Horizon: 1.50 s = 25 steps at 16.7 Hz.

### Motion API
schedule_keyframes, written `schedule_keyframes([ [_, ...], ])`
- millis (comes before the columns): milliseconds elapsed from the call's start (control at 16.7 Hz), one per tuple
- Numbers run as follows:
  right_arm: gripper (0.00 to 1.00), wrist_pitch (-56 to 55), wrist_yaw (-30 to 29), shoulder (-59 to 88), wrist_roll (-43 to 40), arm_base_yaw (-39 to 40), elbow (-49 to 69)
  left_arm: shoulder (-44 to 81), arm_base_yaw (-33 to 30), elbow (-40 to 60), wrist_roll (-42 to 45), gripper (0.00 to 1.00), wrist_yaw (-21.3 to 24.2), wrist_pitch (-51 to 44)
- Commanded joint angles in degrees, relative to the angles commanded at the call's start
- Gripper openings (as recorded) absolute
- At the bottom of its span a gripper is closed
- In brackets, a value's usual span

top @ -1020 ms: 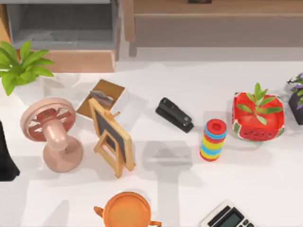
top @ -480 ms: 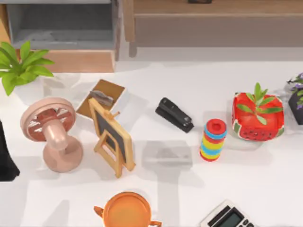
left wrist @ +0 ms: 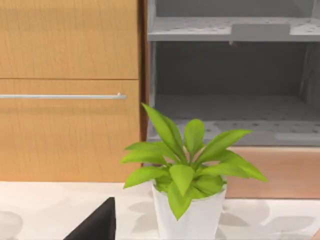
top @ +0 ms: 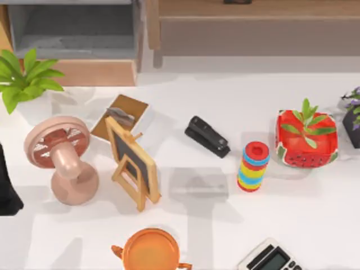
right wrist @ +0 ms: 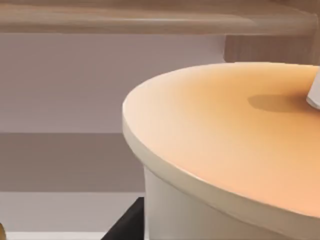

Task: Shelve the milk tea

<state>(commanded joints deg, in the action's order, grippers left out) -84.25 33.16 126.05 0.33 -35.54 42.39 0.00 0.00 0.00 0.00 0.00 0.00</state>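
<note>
The milk tea [top: 120,116] is a round cream cup with a tan top and a white straw. It is close in front of the right wrist camera, out of the top view. The open grey shelf [top: 73,31] stands behind the table's far left, and its grey shelves [left wrist: 230,112] face the left wrist view. My left arm [top: 7,188] is a dark shape at the table's left edge. A dark wedge [right wrist: 125,225] of my right arm sits low in the right wrist view.
A pink desk fan [top: 61,158] and a green potted plant [top: 23,79] stand left of a wooden chalkboard easel. An orange pot [top: 151,251], black stapler [top: 207,136], ring stack [top: 253,166], watermelon planter [top: 306,140] and calculator [top: 270,259] share the table. The milk tea is close in the right wrist view.
No object has moved. Only the faint shadow on the middle of the table has shifted a little.
</note>
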Motion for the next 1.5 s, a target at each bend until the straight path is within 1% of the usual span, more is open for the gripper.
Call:
schedule_keyframes([
  [420, 0.02, 0.0, 0.0, 0.0, 0.0, 0.0, 0.0, 0.0, 0.0, 0.0, 0.0, 1.00, 0.0, 0.0],
  [480, 0.00, 0.0, 0.0, 0.0, 0.0, 0.0, 0.0, 0.0, 0.0, 0.0, 0.0, 1.00, 0.0, 0.0],
  [1500, 0.00, 2.1, 0.1, -2.3, 0.2, -0.1, -0.1, 0.0, 0.0, 0.0, 0.0, 1.00, 0.0, 0.0],
])
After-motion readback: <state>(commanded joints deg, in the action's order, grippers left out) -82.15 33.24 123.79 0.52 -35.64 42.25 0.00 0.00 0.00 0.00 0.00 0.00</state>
